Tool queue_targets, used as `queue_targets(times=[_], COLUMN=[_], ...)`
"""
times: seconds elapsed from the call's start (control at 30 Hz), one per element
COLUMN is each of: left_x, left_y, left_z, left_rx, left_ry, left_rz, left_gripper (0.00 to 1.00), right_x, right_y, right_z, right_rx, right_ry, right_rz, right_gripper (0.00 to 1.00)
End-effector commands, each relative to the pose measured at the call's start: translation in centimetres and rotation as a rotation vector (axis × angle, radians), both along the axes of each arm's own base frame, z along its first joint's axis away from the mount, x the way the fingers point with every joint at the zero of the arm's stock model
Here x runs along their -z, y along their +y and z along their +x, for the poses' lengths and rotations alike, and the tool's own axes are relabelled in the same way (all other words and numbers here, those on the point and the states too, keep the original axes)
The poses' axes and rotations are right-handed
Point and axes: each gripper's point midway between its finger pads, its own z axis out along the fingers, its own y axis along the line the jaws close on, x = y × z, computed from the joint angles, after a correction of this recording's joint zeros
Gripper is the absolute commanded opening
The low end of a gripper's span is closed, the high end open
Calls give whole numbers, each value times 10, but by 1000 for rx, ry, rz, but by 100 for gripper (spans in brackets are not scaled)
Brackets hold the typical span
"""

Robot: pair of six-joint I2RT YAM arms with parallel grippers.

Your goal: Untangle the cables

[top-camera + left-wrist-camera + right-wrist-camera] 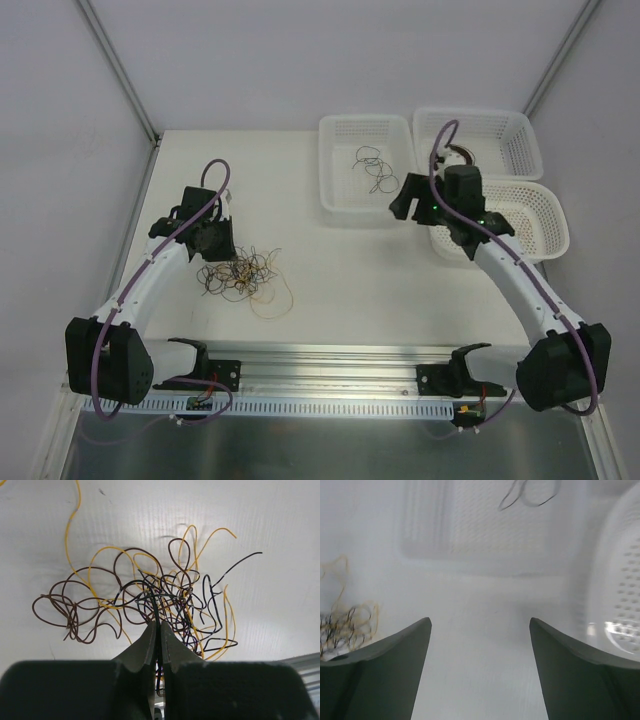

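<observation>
The left tool [157, 626] pinches a dark strand of the cables [238, 272] tangled on the surface [350, 270] just ahead, while the right tool [480, 640], open and empty, hangs well apart to their right.

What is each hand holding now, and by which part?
The left hand pinches the tangled cables by one dark strand at their edge. The right hand is open and holds nothing.
</observation>
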Motion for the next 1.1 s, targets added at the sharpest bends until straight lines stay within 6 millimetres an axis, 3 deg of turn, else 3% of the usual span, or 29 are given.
queue_targets(times=[0.0, 0.07, 0.17, 0.2, 0.27, 0.3, 0.5, 0.73, 0.93, 1.07], left_x=[-11, -12, -13, -14, -13, -13, -14, -12, -15, -21], left_y=[-16, -21, -26, -27, -30, -30, -39, -53, -68, -75], left_z=[5, 4, 4, 4, 3, 3, 1, 0, -5, -10], left_rx=[55, 77, 91, 94, 101, 101, 93, -5, -98, -150], left_ry=[-33, -31, -33, -35, -33, -32, -19, 30, 5, -19], left_rz=[-90, -118, -144, -148, -162, -165, -222, -329, -447, -518], left_gripper=[0, 0, 0, 0, 0, 0, 0, 0, 0, 0], right_x=[-4, 3, 27, 34, 27, 39, 32, 45, 64, 79], right_y=[97, 131, 194, 204, 231, 246, 298, 330, 337, 334], right_z=[-32, -46, -80, -87, -95, -106, -125, -137, -138, -137], right_rx=[-374, -488, -691, -726, -788, -825, -885, -914, -921, -910], right_ry=[-105, -121, -88, -73, -119, -96, -139, -118, -84, -62], right_rz=[58, 49, 38, 39, 72, 61, 144, 190, 174, 153], right_gripper=[83, 82, 80, 80, 78, 77, 73, 72, 71, 63])
